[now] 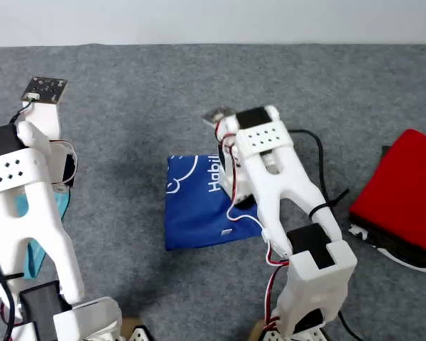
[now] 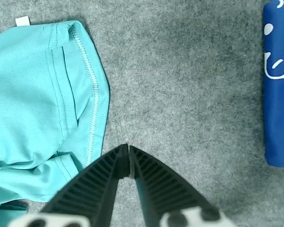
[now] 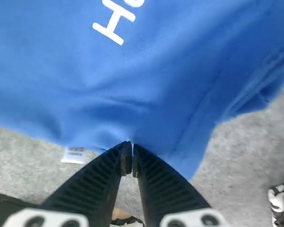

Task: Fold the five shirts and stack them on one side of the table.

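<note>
High view: red shirt (image 1: 405, 188) tops stack (image 1: 375, 238), right edge | blue shirt (image 1: 195, 206) centre, mid-fold, right gripper (image 3: 128, 158) pinching its hem | teal shirt (image 2: 38, 109) lower left, unfolded | left gripper (image 2: 128, 161) closed, empty.

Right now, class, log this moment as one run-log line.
left tool: shut, over bare table beside teal shirt | right tool: shut on blue shirt edge | red shirt: folded, far right
</note>
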`<state>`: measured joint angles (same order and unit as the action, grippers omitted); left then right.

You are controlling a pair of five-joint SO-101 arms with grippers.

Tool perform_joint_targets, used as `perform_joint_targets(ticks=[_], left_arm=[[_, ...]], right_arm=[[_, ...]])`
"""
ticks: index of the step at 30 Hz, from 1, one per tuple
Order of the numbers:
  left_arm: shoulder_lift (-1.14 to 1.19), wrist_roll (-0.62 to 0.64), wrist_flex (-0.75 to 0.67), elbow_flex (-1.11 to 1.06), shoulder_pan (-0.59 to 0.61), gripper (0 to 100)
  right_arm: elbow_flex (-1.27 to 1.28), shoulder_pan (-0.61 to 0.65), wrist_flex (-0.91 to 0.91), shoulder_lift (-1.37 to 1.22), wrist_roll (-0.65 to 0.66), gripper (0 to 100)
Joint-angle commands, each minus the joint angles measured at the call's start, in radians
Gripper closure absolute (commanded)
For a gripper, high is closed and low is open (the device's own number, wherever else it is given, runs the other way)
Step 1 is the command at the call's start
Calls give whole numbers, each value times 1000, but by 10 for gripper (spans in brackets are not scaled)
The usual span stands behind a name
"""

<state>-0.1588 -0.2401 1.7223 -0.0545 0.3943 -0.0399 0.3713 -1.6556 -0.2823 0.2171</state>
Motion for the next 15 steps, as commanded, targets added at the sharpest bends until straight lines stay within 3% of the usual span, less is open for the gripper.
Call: perform_joint_targets(ticks=[1,7,15], left_arm=[[-41,-5,-12,5,5,995],[-41,-3,-12,5,0,995],[-41,-3,-12,5,-2,995]], right_arm=[[110,-50,65,61,64,988],[183,-143,84,77,110,988],[-92,-85,-5,188,103,988]])
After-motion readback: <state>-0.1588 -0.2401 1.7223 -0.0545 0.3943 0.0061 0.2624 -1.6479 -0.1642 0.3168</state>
